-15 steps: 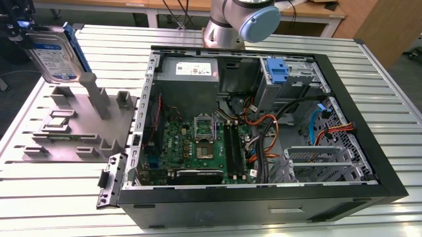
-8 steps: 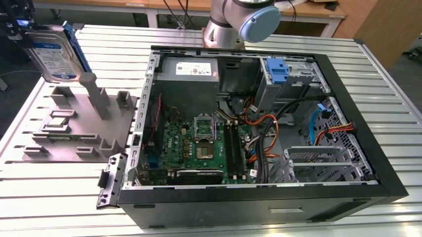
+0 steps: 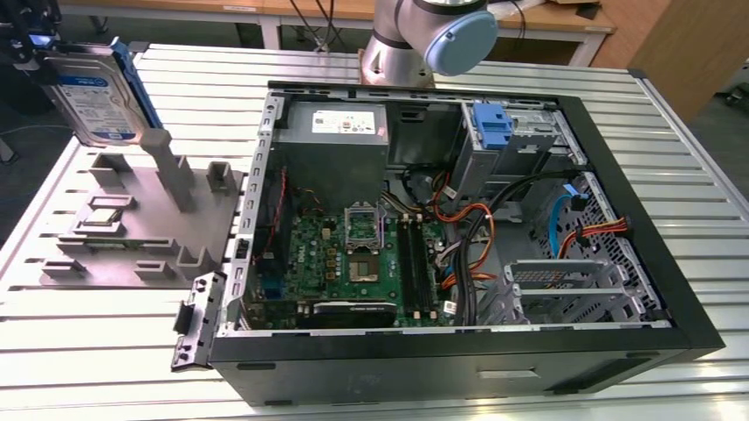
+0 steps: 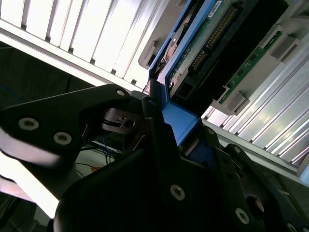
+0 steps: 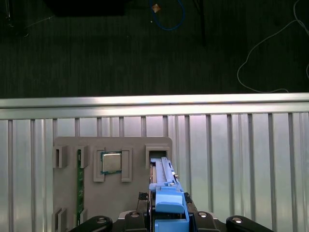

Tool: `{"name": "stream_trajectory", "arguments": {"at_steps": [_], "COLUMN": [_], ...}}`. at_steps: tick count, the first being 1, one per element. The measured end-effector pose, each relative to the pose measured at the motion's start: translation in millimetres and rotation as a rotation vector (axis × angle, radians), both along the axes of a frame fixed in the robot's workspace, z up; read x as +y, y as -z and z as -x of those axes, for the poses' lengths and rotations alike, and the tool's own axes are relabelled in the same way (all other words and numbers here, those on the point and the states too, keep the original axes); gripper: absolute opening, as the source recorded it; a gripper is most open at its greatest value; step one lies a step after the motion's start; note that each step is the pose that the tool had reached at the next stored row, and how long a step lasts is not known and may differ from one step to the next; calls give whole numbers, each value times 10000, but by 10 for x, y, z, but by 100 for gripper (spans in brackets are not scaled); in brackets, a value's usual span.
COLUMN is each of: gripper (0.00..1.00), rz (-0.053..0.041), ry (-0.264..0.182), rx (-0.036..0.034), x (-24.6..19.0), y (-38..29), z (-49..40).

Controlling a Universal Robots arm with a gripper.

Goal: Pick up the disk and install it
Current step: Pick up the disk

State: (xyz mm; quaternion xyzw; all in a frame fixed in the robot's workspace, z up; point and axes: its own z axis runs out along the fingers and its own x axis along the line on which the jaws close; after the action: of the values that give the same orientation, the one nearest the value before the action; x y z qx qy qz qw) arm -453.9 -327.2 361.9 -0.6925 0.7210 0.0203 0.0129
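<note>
Gripping disk (image 3: 96,98) by upper edge with tool (image 3: 33,51) | upright over grey fixture (image 3: 140,230) | open computer case (image 3: 468,349) apart, alongside

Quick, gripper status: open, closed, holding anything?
Gripper: closed on the flat grey metal disk by its blue plastic carrier bracket, over the grey parts fixture.

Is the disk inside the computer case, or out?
Out: the gripper holds the disk on edge over the grey fixture, beside the open computer case.
</note>
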Motion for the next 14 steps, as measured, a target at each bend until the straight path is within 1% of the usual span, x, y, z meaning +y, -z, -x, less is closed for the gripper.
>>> {"name": "stream_trajectory", "arguments": {"at_steps": [14], "gripper": [37], "rz": [0], "ry": [0], "rx": [1], "x": [0], "y": [-5], "z": [0]}}
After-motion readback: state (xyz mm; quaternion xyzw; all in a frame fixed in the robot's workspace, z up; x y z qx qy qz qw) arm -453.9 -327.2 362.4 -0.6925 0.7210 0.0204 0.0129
